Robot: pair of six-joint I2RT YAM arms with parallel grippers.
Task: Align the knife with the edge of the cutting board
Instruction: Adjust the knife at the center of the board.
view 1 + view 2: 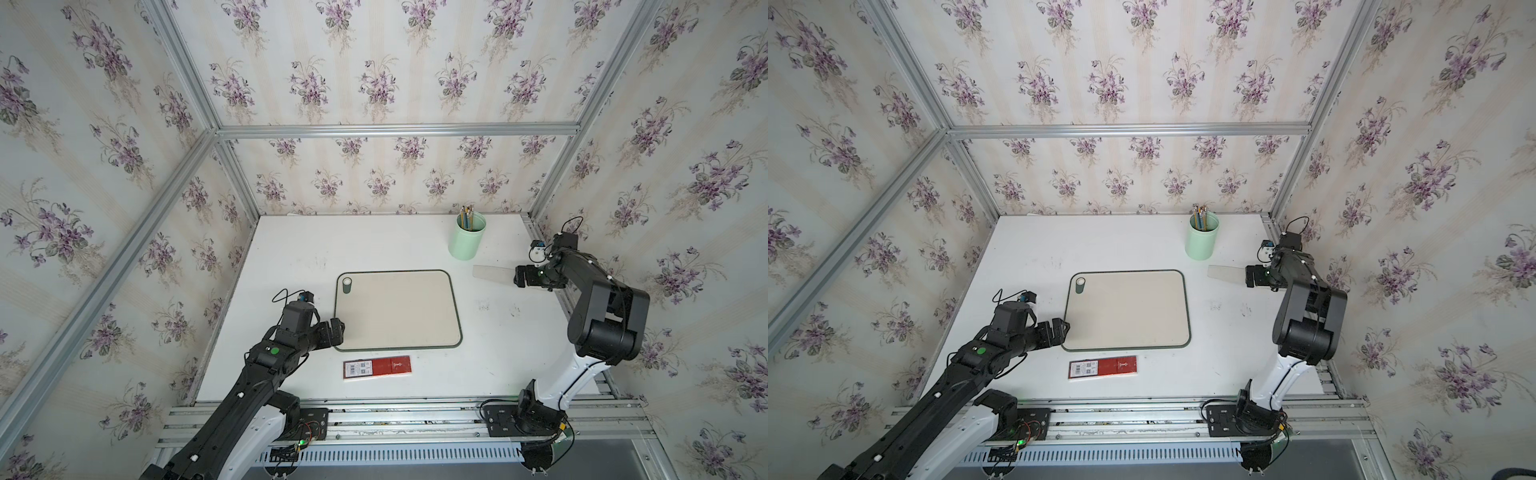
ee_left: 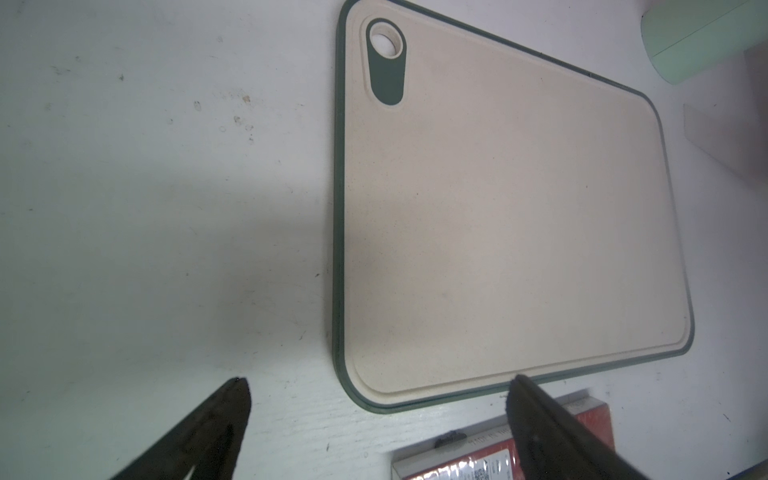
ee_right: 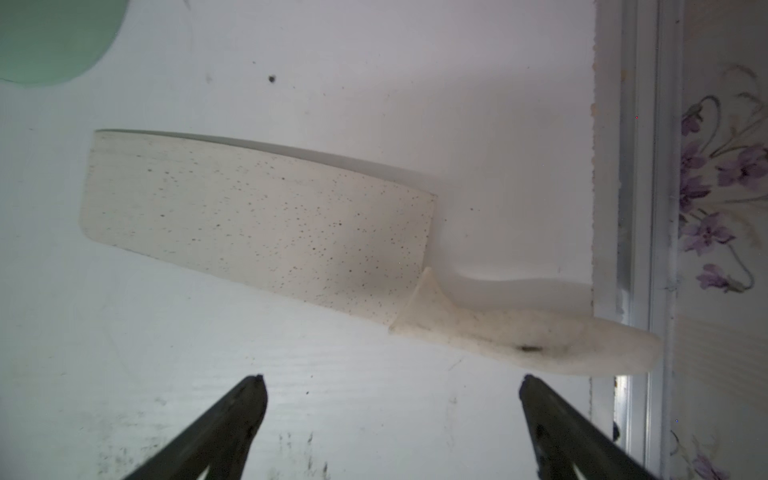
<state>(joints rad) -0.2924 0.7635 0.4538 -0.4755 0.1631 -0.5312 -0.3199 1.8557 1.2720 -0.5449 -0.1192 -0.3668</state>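
Right pincer [image 3: 390, 386]: jaws wide apart, holding nothing. Knife [image 3: 257, 216] lies on the table [image 3: 374, 104] just ahead of its fingertips, untouched, handle crossing the table edge. Board [image 1: 397, 309] sits well apart from this pincer, beyond the knife's blade. Knife and board do not touch. Left pincer [image 2: 378, 386]: jaws wide apart, empty, poised at the board's corner, board stretching ahead of it. Box [image 2: 453, 461] lies beside one finger.

We see our left gripper [image 2: 379, 382] spread wide by the cutting board's [image 2: 519, 208] near left corner, a red box [image 2: 461, 461] just nearer.
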